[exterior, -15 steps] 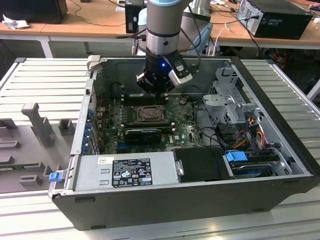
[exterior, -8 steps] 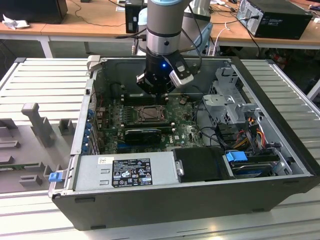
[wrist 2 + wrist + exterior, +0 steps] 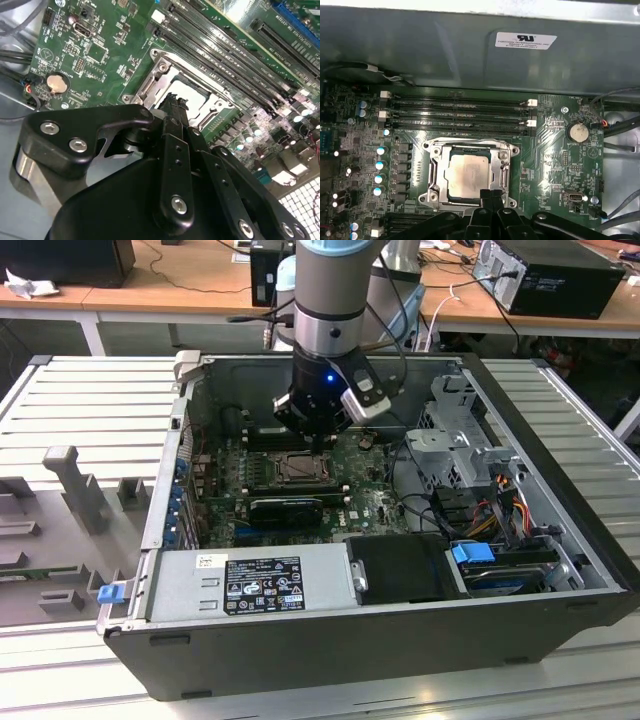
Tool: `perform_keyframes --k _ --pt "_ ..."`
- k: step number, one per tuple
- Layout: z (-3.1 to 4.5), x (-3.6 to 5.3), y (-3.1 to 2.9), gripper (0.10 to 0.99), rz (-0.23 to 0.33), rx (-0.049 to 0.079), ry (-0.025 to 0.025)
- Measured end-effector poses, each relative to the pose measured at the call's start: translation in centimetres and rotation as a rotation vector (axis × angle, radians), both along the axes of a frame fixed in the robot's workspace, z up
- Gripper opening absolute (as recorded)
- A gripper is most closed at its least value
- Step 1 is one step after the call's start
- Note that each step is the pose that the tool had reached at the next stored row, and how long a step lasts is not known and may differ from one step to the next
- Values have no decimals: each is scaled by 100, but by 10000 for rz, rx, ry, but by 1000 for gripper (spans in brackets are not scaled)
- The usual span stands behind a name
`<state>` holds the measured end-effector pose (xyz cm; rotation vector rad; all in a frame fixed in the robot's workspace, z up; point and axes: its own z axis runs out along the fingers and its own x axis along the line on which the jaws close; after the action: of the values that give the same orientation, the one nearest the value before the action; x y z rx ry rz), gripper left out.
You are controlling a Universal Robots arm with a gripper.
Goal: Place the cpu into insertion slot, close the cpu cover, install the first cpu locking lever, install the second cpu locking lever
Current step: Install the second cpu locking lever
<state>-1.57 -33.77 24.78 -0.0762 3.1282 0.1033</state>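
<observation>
The cpu [image 3: 469, 175], a dull silver square, lies in the insertion slot [image 3: 298, 470] on the green board. The cpu cover [image 3: 436, 172], a silver-grey window frame, lies flat around the chip's edges and also appears in the second wrist view [image 3: 150, 82]. My gripper [image 3: 492, 194] is shut, its two black fingers pressed together with nothing seen between them. Its tip [image 3: 172, 100] hangs just over the socket. In the exterior view the gripper [image 3: 318, 440] stands upright inside the case, right above the socket. I cannot tell how the locking levers stand.
Long black memory slots [image 3: 455, 112] run beside the socket, towards the case wall [image 3: 470, 50]. A coin battery [image 3: 578, 132] sits on the board. A long black card [image 3: 287, 510], the power supply [image 3: 250, 580] and a drive cage [image 3: 455, 440] with cables crowd the case.
</observation>
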Motion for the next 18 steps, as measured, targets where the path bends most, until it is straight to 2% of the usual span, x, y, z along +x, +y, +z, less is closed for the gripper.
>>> perform_keyframes --k 10,11,12,13,15,17,18 --pt "-1 0 -151 106 -1 1 -1" --pt "32 0 -162 106 0 1 0" --pt "33 0 -224 106 0 1 -2" --pt "23 0 -337 106 -1 1 11" --pt "11 0 -370 106 0 1 29" --pt "-2 1 -381 106 1 55 87" --pt "-10 1 -385 106 1 169 147"
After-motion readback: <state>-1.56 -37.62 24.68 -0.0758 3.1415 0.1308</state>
